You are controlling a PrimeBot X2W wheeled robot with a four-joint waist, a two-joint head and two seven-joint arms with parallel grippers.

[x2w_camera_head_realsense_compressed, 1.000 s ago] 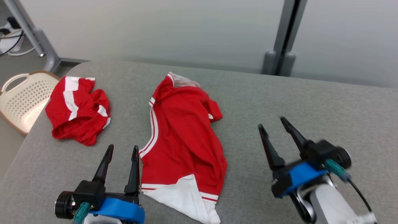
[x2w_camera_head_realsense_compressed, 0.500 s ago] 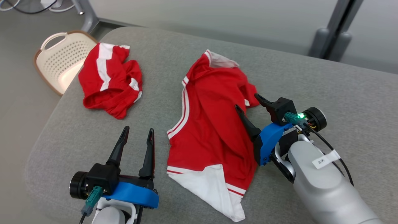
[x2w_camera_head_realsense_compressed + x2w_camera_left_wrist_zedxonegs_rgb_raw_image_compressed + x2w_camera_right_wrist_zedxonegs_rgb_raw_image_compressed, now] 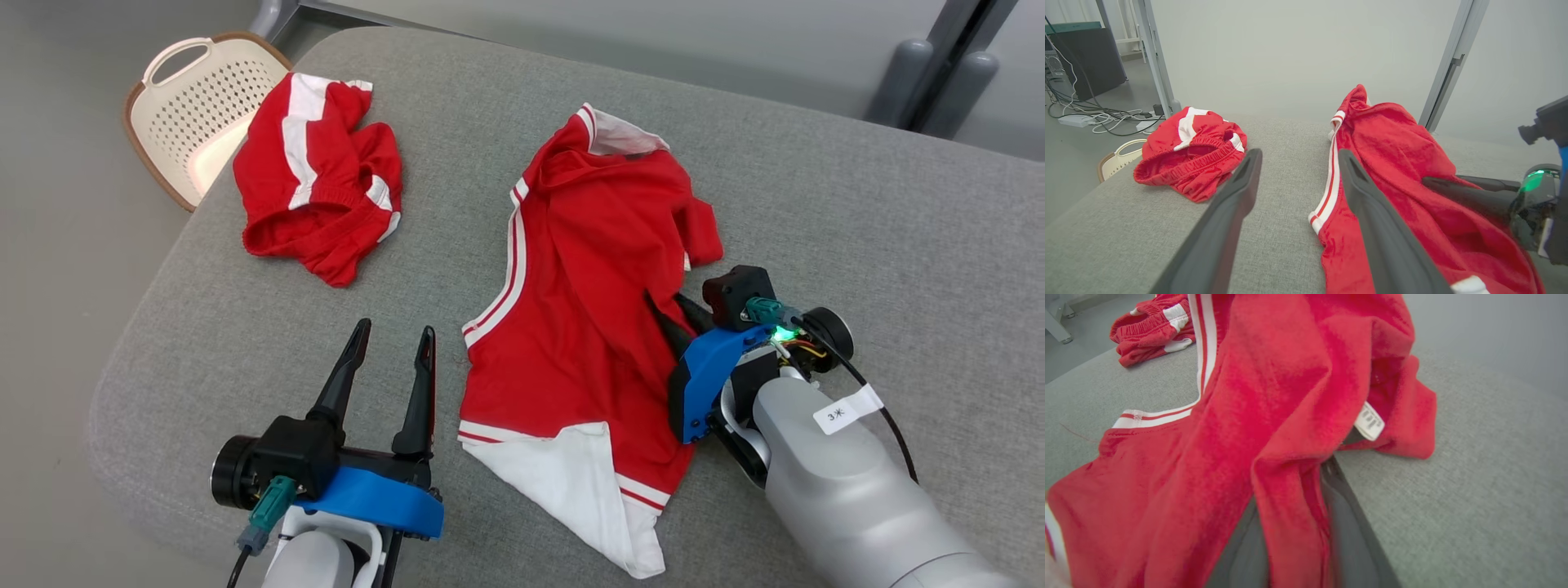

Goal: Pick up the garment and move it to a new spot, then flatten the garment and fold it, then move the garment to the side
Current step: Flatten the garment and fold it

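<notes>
The garment [image 3: 571,269] is a red top with white stripes and a white lining, lying crumpled in the middle of the grey padded table [image 3: 857,204]. My right gripper [image 3: 671,309] is at its right edge, below the sleeve. In the right wrist view a raised fold of the garment [image 3: 1249,396] runs between the two fingers of the right gripper [image 3: 1290,506], which are closed against it. My left gripper [image 3: 394,328] stands open just left of the garment's striped hem, with bare table between its fingers [image 3: 1229,204]. The left wrist view shows the garment [image 3: 1396,155] with the right gripper's fingers [image 3: 1453,192] on it.
A second red and white garment [image 3: 322,192] lies bunched at the table's far left. A cream perforated basket [image 3: 192,106] sits on the floor beyond that corner. Grey posts [image 3: 939,82] rise behind the table. Bare table lies to the right of my right arm.
The head camera has tilted down and shifted. My right gripper moved left onto the garment's right edge and its fingers came together on a fold. The left gripper stayed open in place.
</notes>
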